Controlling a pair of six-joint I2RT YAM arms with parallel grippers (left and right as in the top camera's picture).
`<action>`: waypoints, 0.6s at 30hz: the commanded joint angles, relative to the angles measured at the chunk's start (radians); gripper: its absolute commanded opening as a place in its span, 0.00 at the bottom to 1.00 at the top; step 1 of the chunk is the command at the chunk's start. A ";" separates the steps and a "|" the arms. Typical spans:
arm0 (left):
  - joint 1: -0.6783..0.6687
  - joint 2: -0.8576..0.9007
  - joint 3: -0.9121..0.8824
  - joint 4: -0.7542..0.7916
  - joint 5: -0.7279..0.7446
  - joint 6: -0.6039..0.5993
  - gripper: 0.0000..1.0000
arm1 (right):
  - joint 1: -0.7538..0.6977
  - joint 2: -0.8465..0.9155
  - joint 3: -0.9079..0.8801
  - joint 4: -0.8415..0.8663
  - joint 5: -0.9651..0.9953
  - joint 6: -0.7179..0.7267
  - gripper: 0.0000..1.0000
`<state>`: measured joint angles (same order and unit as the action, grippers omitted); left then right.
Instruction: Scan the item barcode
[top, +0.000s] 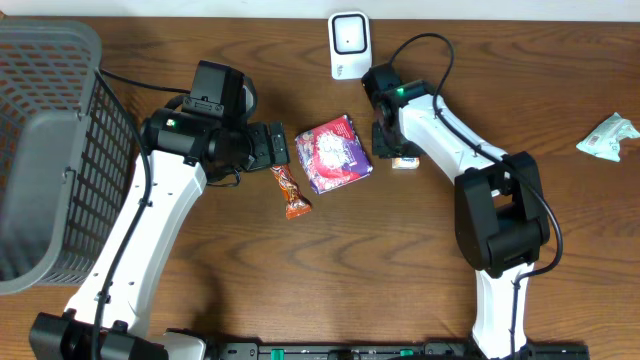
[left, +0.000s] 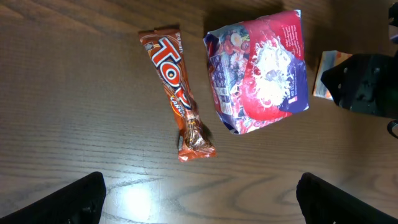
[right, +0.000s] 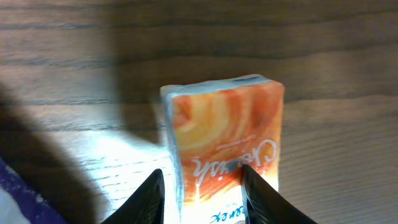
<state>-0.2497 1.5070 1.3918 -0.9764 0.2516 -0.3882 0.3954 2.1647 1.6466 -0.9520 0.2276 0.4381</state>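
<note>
The right gripper (right: 204, 183) has one finger beside a small orange-and-white soft pack (right: 224, 124) and the other over it, grip uncertain; the left gripper (left: 202, 199) gapes empty. Shallow pinch risks a slip.

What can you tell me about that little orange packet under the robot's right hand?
The orange packet is a small, glossy, soft-looking block, swirled orange and white with white script lettering. It lies flat on the wooden table. The right hand is over it off-centre, one finger at its side and the other above it; whether they press it is unclear.
</note>
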 joint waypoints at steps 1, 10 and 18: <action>0.005 -0.011 0.003 -0.003 -0.011 0.010 0.98 | 0.011 0.001 -0.007 0.008 -0.008 -0.036 0.35; 0.005 -0.011 0.003 -0.003 -0.011 0.010 0.97 | 0.012 0.002 -0.040 0.023 0.030 0.002 0.16; 0.005 -0.011 0.003 -0.003 -0.011 0.010 0.98 | 0.010 0.000 -0.103 0.043 0.026 0.018 0.01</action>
<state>-0.2497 1.5070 1.3918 -0.9764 0.2516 -0.3882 0.4053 2.1548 1.5814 -0.8917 0.2668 0.4335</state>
